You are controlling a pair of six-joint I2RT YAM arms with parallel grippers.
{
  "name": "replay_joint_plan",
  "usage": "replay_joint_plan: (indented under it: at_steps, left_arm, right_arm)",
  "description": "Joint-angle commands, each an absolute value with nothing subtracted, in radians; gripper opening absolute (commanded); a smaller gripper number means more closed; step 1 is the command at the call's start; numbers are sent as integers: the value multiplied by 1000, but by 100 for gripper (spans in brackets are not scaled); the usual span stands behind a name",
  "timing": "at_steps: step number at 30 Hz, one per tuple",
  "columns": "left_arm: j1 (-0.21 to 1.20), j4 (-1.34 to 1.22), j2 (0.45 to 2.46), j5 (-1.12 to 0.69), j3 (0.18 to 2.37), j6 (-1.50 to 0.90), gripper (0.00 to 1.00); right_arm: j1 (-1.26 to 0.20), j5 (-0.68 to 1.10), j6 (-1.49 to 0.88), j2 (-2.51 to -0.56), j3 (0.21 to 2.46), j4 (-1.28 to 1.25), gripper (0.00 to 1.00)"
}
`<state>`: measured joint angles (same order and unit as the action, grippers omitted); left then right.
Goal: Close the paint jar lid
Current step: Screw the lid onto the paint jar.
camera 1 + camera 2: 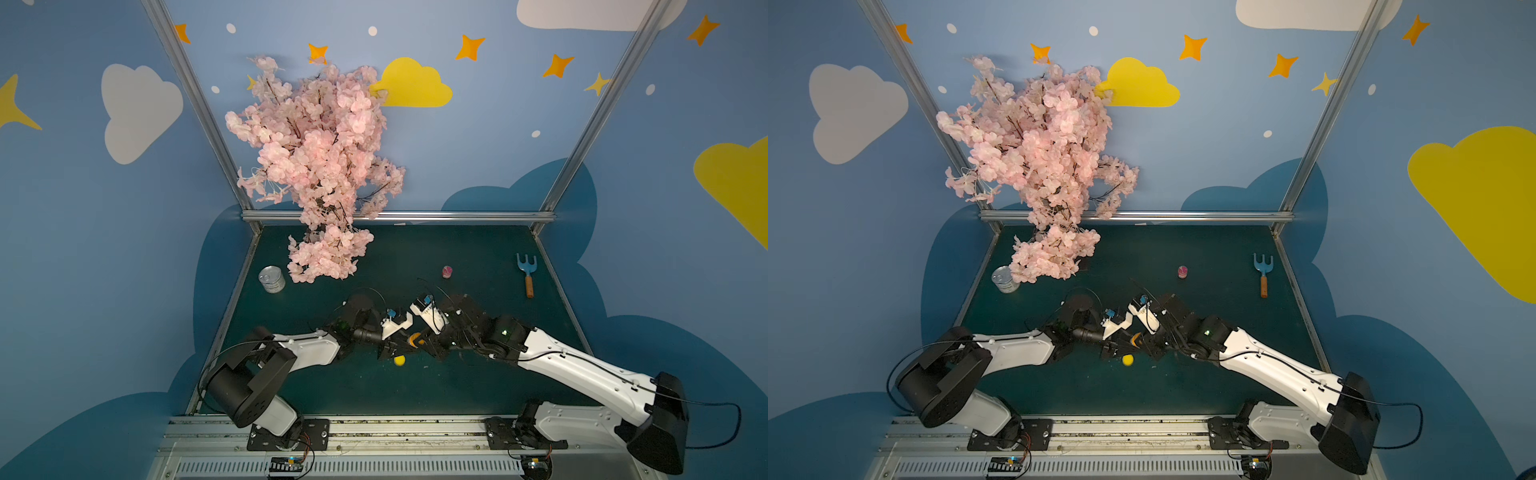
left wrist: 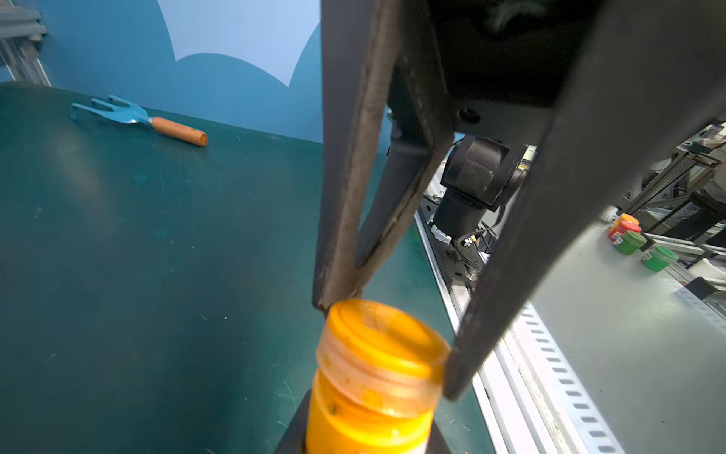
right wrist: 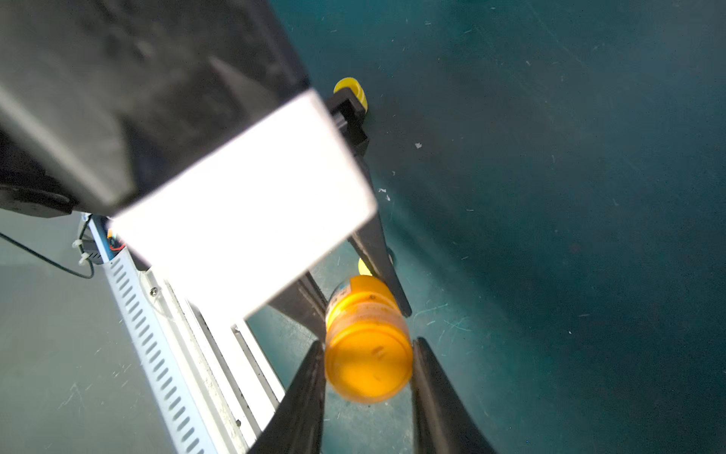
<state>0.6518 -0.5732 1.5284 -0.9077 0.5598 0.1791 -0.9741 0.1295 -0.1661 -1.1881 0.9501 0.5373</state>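
The orange-yellow paint jar hangs above the green table between the two grippers. My left gripper is shut on the jar's body. The jar's orange lid is on. It points at my right gripper, whose fingers touch the lid on both sides. A yellow jar stands on the table just in front of the left gripper.
A tin can and a pink blossom tree stand at the back left. A small pink jar sits mid-back. A blue garden fork lies at the back right. The metal rail runs along the front edge.
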Motion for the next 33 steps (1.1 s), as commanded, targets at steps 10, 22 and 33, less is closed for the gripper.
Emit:
replay_joint_plan:
  at_steps: [10,22,33]
  left_arm:
    - [661,-512,1474,-1018,616,255,22]
    - [661,-634,1426,-843,555,211,23]
    - [678,-917,1385,-497,414,167,23]
  right_arm:
    - [-983,269,-24,-1303,1088,778,26]
    - [-987,309,-136,-1373,1039,681,26]
    - [-997,193,-487,-1399,974,521,25]
